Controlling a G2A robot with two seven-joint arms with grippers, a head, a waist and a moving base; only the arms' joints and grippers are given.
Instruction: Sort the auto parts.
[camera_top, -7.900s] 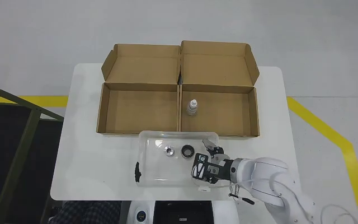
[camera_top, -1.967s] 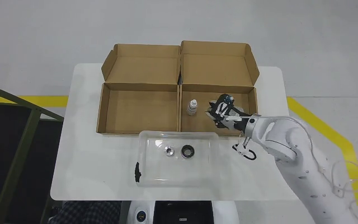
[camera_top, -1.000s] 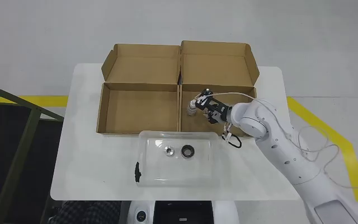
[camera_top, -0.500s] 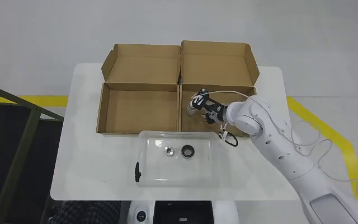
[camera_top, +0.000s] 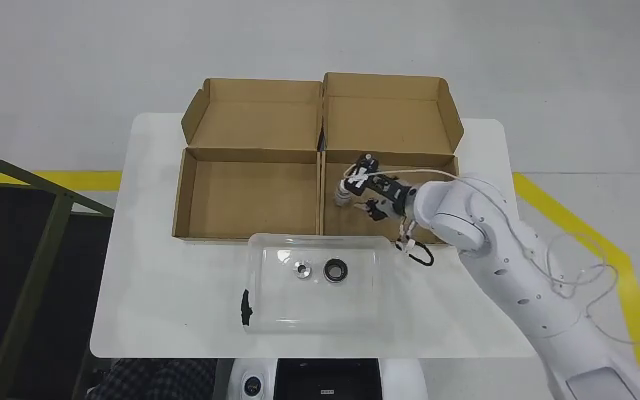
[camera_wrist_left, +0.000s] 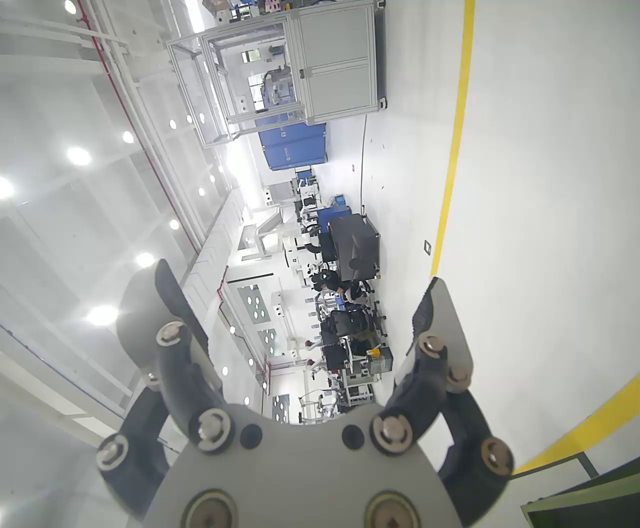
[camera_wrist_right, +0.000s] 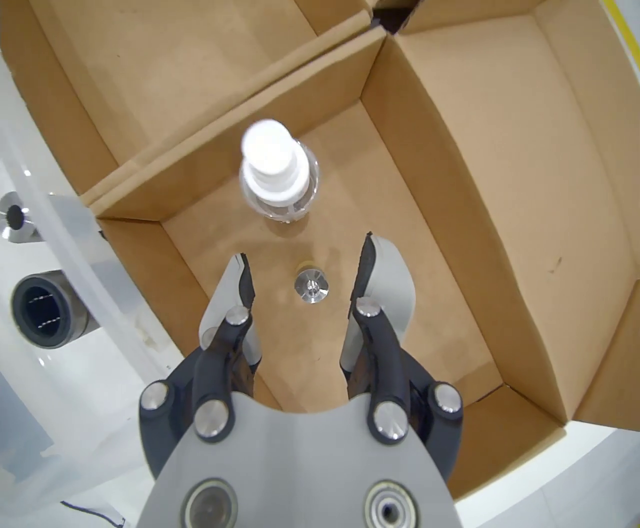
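**Right jaws open around a fitting in the right box**

Top view: The right arm (camera_top: 468, 212) extends over the right box (camera_top: 425, 215), with the right jaws beside the white-capped bottle (camera_top: 343, 190). A bearing (camera_top: 335, 269) and a steel part (camera_top: 300, 268) lie in the clear tray (camera_top: 265, 300) on the counter (camera_top: 150, 280); both are judged unsorted.

Left wrist view: The left jaws are spread wide, empty, and aimed at the hall. They are judged parked clear of the work.

Right wrist view: The right jaws are partly open and grip nothing. A small metal fitting (camera_wrist_right: 311, 289) stands on the box floor between them, touching neither, just beside the bottle. This gap is judged to allow a lift without tipping the fitting.
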